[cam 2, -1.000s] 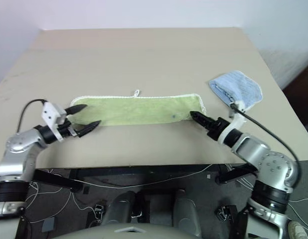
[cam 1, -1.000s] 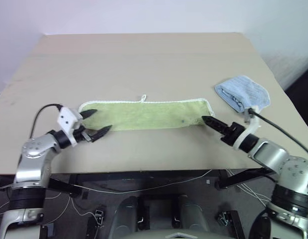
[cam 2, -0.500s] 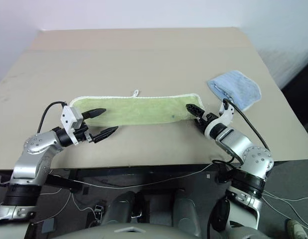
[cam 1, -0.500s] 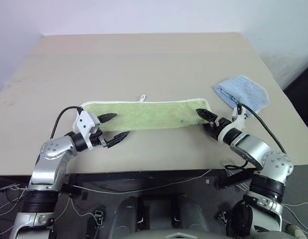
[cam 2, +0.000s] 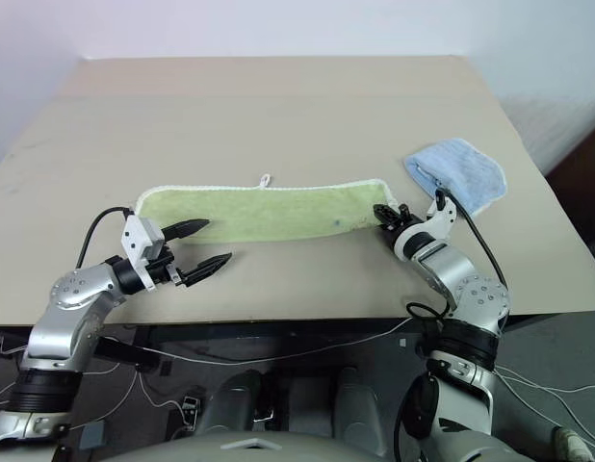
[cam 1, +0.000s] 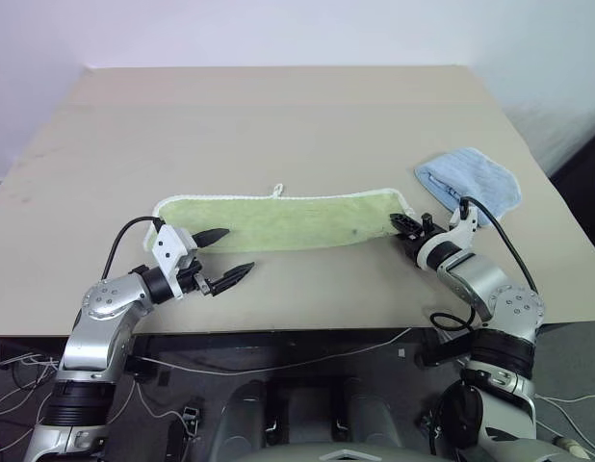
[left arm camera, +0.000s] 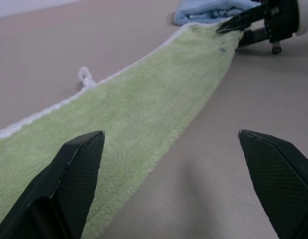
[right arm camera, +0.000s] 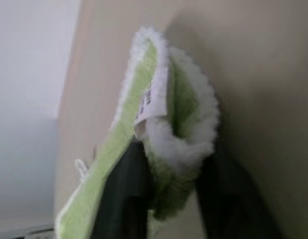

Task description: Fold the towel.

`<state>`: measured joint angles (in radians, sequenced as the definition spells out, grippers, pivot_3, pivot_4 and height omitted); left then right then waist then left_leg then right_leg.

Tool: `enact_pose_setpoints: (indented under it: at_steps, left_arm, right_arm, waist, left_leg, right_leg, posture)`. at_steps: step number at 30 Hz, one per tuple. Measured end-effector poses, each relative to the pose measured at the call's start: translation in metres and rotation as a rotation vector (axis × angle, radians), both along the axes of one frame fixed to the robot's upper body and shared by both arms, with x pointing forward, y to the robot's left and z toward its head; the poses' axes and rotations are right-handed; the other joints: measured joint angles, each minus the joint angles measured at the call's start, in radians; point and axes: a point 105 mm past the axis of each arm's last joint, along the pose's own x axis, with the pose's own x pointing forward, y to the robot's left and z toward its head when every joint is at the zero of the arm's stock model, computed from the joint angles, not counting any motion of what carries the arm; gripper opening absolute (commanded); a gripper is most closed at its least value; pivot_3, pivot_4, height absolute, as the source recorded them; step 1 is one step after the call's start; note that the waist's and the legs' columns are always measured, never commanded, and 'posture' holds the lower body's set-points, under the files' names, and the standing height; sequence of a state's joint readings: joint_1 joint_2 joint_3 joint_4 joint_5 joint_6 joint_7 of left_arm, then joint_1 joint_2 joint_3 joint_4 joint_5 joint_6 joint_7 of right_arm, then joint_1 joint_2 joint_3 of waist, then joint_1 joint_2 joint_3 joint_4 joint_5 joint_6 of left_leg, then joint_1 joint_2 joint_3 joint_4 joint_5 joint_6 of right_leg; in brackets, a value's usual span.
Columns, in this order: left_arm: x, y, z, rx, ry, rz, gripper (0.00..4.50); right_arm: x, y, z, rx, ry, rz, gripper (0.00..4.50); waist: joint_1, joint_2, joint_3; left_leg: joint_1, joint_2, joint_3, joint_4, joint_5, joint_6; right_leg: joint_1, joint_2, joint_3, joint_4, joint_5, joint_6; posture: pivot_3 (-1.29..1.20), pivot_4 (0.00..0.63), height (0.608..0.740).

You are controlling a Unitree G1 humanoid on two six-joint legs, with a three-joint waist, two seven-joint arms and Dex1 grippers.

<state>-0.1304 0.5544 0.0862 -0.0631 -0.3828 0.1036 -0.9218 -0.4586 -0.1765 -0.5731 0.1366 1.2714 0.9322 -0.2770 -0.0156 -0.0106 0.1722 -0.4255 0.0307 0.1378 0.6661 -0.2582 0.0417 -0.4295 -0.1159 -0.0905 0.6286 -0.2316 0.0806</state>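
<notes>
Right gripper (cam 1: 405, 225) has slid in and is closing on the towel's (cam 1: 288, 220) right end. Left gripper (cam 1: 223, 254) has drifted inward to the towel's left end, fingers spread wide, holding nothing.

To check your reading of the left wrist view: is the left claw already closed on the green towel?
No: the left claw stands wide open, its two black fingers apart, with the towel lying flat on the table ahead of them.

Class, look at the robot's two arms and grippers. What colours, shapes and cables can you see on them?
Both arms are rounded silver-grey metal segments with black joint bands. The left gripper and right gripper each have two pointed black fingers on a white wrist block. The left fingers have a fine cross-hatched surface. A black cable loops from each wrist.
</notes>
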Motion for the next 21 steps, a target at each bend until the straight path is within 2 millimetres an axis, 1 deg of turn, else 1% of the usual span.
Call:
enact_pose_setpoints:
  at_steps: [1,6,8,9,13,15,18,21]
  left_arm:
    - [0.0,0.0,0.0,0.0,0.0,0.0,4.5]
    - [0.0,-0.003,-0.001,-0.008,0.003,-0.009,4.5]
    - [-0.001,-0.007,-0.003,-0.008,0.009,-0.023,4.5]
    - [-0.001,-0.008,-0.004,-0.009,0.012,-0.029,4.5]
    - [-0.001,-0.008,-0.006,-0.01,0.018,-0.031,4.5]
    - [-0.001,-0.007,-0.007,-0.01,0.019,-0.029,4.5]
    - [-0.001,-0.008,-0.007,-0.01,0.011,-0.032,4.5]
    - [-0.001,-0.009,-0.007,-0.01,0.011,-0.034,4.5]
  right_arm:
    - [0.001,-0.001,0.002,0.001,-0.009,-0.007,0.04]
    - [0.002,-0.006,0.005,0.005,-0.026,-0.04,0.02]
    - [0.001,-0.011,0.005,-0.008,-0.029,-0.052,0.02]
    - [0.001,-0.016,0.006,-0.025,-0.031,-0.059,0.02]
    - [-0.002,-0.054,0.015,-0.131,-0.045,-0.138,0.02]
    - [-0.002,-0.065,0.022,-0.156,-0.063,-0.155,0.02]
    - [0.001,-0.067,0.035,-0.199,-0.11,-0.138,0.02]
    - [0.004,-0.054,0.048,-0.371,-0.175,-0.045,0.02]
  waist:
    - [0.001,0.0,0.0]
    - [0.004,0.0,0.0]
    - [0.005,0.0,0.0]
    - [0.006,0.0,0.0]
    - [0.003,0.001,0.001]
    - [0.001,0.002,0.001]
    - [-0.004,0.003,0.001]
    - [-0.002,0.004,0.002]
  left_leg:
    - [0.0,0.0,0.0,0.0,0.0,0.0]
    - [0.0,0.0,0.0,0.0,0.0,0.0]
    - [0.0,-0.001,0.0,0.0,0.0,0.001]
    - [-0.001,-0.001,0.0,0.0,-0.001,0.001]
    - [-0.001,-0.001,0.0,0.0,-0.001,0.001]
    - [-0.001,-0.001,0.0,0.0,-0.001,0.001]
    - [-0.001,0.0,0.0,0.0,-0.001,0.001]
    - [-0.002,0.0,0.001,-0.001,-0.001,0.001]
  right_leg:
    - [0.0,0.0,0.0,0.0,0.0,0.0]
    - [0.0,-0.001,0.0,0.0,0.0,0.0]
    - [0.0,-0.001,0.0,0.0,0.0,0.0]
    - [0.0,-0.001,0.0,0.0,0.0,0.0]
    - [-0.001,-0.002,0.0,-0.001,0.0,0.0]
    - [-0.001,-0.001,0.0,-0.001,0.0,0.0]
    - [-0.002,-0.001,0.0,-0.001,0.0,0.0]
    - [-0.003,-0.001,0.0,0.0,0.0,0.0]
  posture:
    - [0.0,0.15,0.74]
    - [0.0,0.15,0.74]
    - [0.0,0.15,0.74]
    - [0.0,0.15,0.74]
    - [0.0,0.15,0.74]
    - [0.0,0.15,0.74]
    - [0.0,0.15,0.74]
    - [0.0,0.15,0.74]
